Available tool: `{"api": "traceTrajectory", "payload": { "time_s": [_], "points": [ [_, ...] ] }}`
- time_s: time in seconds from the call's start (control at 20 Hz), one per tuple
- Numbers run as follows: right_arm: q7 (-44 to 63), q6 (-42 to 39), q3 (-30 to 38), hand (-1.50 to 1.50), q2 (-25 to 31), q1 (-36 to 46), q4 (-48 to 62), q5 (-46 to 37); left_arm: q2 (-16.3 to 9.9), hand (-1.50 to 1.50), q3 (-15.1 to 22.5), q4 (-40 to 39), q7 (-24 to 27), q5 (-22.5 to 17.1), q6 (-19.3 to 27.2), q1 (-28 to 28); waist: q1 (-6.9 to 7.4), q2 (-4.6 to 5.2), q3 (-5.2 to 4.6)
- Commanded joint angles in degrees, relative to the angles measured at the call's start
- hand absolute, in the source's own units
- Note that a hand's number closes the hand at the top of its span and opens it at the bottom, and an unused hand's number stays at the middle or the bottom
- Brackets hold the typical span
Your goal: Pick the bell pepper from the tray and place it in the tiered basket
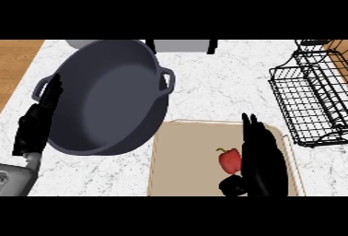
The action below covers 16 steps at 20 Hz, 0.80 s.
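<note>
**Reach-to-grasp on pepper, not yet lifted**

Marble-pattern white counter (217, 87), glossy, with a wood strip at left edge. Big dark grey pot (105, 99), round, smooth matte metal look, two loop handles, tilted in view, overlapping tray's upper-left corner. Tan tray (183, 161), flat rectangle with rounded corners and low rim. Black wire tiered basket (309, 103) at right, open grid mesh, right next to tray.

Right hand (262, 161) lies over tray, fingers straight and released, thumb low by the pepper; holding nothing as far as visible. Left hand (37, 122) rests open at left by pot's rim, fingers up.

Bell pepper (229, 160): small, red, glossy, green stem, on tray, just beside right hand's palm.

Step judged: closing in for the grasp. Next needs fingers curling round pepper, lift, carry right to basket.
</note>
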<state>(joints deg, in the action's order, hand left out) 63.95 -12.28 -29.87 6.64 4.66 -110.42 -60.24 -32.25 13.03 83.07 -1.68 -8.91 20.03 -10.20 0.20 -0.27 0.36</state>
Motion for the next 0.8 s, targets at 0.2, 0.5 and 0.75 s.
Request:
{"api": "traceTrajectory", "payload": {
  "time_s": [0.2, 0.5, 0.75],
  "points": [
    [6.5, -5.7, -2.0, -1.50, -2.4, -1.3, 2.8, -8.0, 1.9, 0.00, -0.4, 0.9, -0.1, 1.3, -0.5, 2.8, -0.03, 0.21, -0.40],
    [7.4, -5.8, -4.5, -1.50, -6.5, 0.7, 5.9, -13.7, 2.9, 0.00, -2.2, -2.4, 1.8, 1.8, -3.0, 2.2, -0.06, 0.32, -0.42],
    [5.9, -6.3, -4.5, -1.50, -6.6, -2.1, 4.7, -14.3, 2.3, 0.00, -3.8, -0.7, -4.2, 3.2, -4.4, -1.6, -0.42, 0.26, -0.37]
  ]
}}
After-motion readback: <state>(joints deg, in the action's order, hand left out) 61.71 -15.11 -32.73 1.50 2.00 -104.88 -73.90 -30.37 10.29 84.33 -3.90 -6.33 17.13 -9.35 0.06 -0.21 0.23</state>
